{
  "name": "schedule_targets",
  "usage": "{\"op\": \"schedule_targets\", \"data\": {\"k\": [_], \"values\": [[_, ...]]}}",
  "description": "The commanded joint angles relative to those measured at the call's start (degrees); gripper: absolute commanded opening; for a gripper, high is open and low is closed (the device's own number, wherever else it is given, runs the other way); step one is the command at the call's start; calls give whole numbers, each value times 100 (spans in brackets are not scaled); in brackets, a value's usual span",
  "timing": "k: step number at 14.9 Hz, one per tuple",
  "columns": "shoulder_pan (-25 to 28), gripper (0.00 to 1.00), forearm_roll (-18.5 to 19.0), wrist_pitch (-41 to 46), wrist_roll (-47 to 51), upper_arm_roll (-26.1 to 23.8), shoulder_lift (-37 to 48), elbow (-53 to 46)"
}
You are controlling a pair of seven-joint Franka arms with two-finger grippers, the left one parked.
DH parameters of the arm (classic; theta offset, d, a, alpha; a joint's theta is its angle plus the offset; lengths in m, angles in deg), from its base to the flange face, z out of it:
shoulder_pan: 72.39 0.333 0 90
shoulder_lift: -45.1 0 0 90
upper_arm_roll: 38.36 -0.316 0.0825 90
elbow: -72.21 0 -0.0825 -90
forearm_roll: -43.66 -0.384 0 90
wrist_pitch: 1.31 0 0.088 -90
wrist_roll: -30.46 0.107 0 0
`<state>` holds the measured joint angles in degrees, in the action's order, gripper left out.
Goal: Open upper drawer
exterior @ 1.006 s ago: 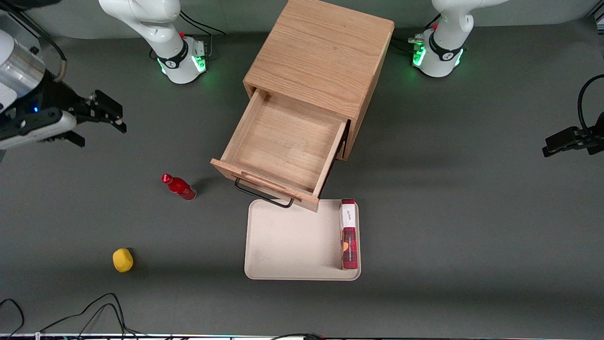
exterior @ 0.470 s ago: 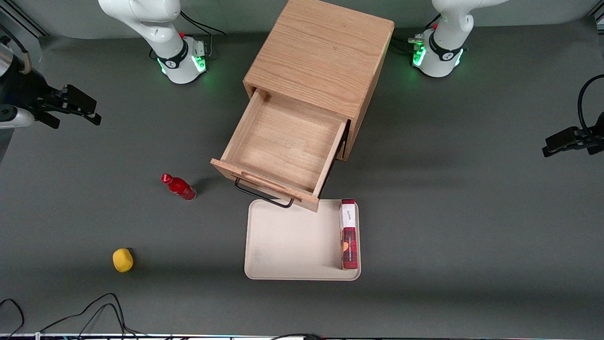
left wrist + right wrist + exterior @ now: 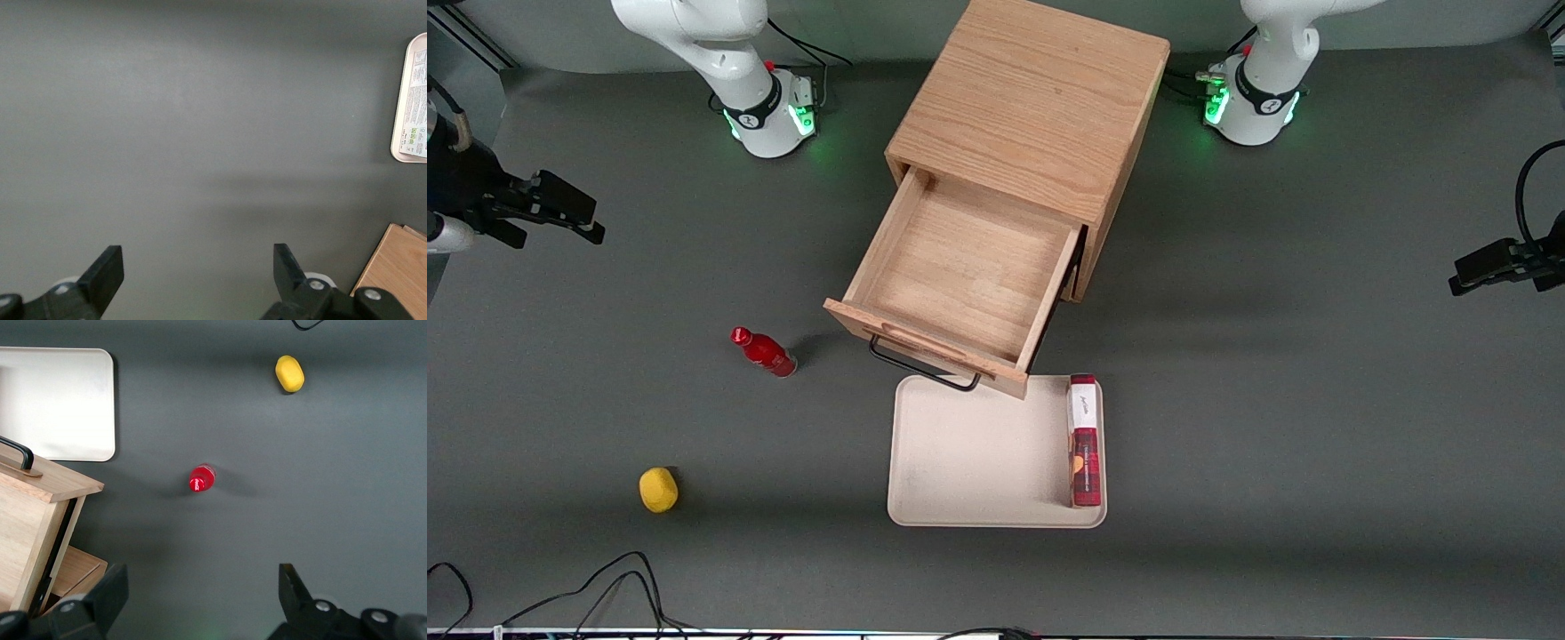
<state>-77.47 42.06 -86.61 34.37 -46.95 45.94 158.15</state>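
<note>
The upper drawer [image 3: 965, 276] of the light oak cabinet [image 3: 1032, 107] stands pulled far out, its shallow wooden tray bare, its black wire handle [image 3: 920, 366] over the edge of a white tray. The drawer's front and handle also show in the right wrist view [image 3: 40, 487]. My gripper [image 3: 569, 216] is open and empty, high above the table at the working arm's end, well away from the cabinet. Its fingers [image 3: 107, 593] stand wide apart with nothing between them. The lower drawer is hidden under the upper one.
A white tray [image 3: 969, 462] lies in front of the drawer with a red box [image 3: 1084, 440] along one edge. A red bottle [image 3: 763, 351] stands beside the drawer. A yellow object [image 3: 658, 490] lies nearer the front camera. Cables [image 3: 587, 587] run along the front edge.
My gripper has drawn away from the cabinet toward the working arm's end of the table and slightly away from the camera. The drawer and the other objects have not moved.
</note>
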Motion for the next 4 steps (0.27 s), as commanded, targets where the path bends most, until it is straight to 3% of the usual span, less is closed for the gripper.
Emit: {"op": "schedule_targets", "data": {"k": [1,4], "values": [[129,100,108,136,154,77,-163,-209],[138,100,116,136,163,77,-234,-200]]}}
